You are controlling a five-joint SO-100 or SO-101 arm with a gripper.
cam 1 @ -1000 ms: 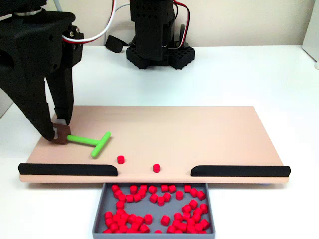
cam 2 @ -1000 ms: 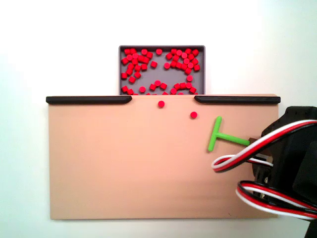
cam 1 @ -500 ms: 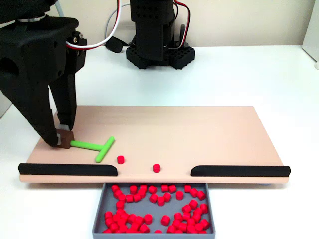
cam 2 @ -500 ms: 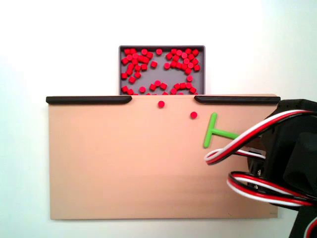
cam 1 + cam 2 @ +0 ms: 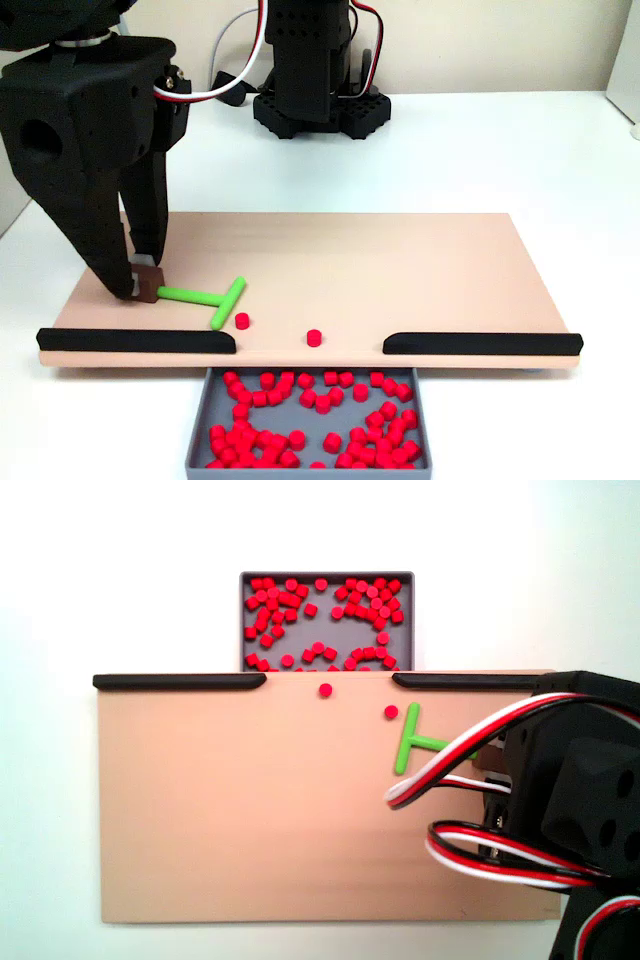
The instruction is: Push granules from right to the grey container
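- Nearest in a fixed view, the tray (image 5: 200, 420) is lying below the gap between the 2 strips (image 5: 135, 341); it is holding nearly all the granules (image 5: 300, 410), so most of the task is looking done.
- On the board (image 5: 400, 260), 2 granules are remaining: 1 (image 5: 314, 338) is sitting at the gap's edge, just short of the tray, and the other (image 5: 242, 320) is lying just beside the head of the pusher (image 5: 205, 297).
- The gripper (image 5: 143, 283) is clenching a small brown block at the pusher's stem end, with the head aiming at the closer granule.
- Judged from this, 2 pushes through the gap are being left to do.
- Farthest, the arm's base (image 5: 318, 105) is standing on the table (image 5: 500, 150).
- In another fixed view the pusher (image 5: 410, 742) is lying just beside 1 granule (image 5: 391, 712); cables are covering its stem.
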